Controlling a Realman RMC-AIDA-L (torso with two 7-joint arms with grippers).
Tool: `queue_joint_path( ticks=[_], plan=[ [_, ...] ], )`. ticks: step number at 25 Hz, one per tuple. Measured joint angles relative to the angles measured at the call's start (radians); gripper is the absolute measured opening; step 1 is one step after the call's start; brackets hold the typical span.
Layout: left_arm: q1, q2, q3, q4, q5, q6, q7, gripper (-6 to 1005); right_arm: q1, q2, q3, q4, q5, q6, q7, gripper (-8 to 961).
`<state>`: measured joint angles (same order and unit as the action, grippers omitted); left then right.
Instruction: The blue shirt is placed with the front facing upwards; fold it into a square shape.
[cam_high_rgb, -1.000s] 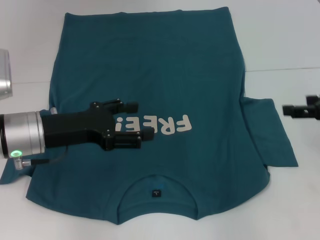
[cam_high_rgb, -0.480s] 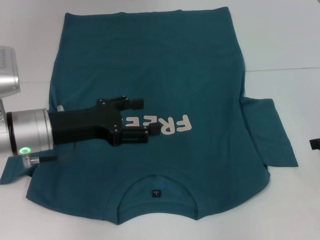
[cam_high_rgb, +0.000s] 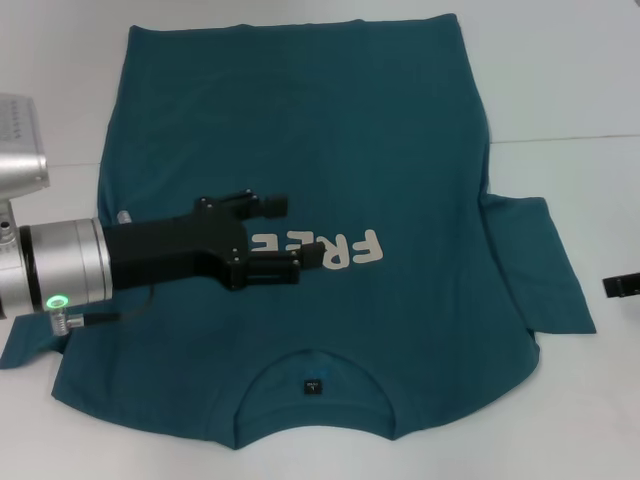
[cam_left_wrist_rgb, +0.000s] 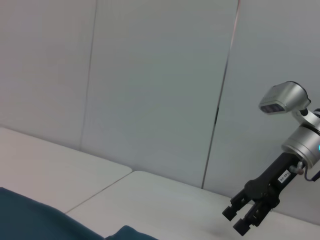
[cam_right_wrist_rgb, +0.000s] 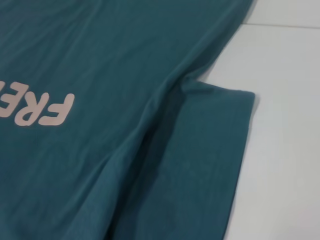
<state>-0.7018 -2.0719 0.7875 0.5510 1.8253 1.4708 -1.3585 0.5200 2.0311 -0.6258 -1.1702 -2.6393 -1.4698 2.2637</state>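
Observation:
The blue shirt lies flat on the white table, front up, with its collar and small neck label at the near edge. White "FREE!" lettering crosses the chest. My left gripper is open over the chest at the left end of the lettering, nothing between its fingers. Only a tip of my right gripper shows at the right edge, beyond the right sleeve. The left wrist view shows that right gripper open above the table. The right wrist view shows the shirt and that sleeve.
The white table has a seam running across it past the shirt's right side. The left sleeve pokes out under my left arm. Pale wall panels stand behind the table.
My left gripper has moved slightly right over the lettering. My right gripper has drawn back to the right and nearer, almost leaving the head view.

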Motion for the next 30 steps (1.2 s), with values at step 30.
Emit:
queue_joint_path(
  ticks=[30],
  plan=[
    [0.003, -0.001, 0.005, 0.0, 0.008, 0.0, 0.001, 920, 0.06, 0.004, -0.013, 0.224, -0.048, 0.139, -0.005, 768]
  ],
)
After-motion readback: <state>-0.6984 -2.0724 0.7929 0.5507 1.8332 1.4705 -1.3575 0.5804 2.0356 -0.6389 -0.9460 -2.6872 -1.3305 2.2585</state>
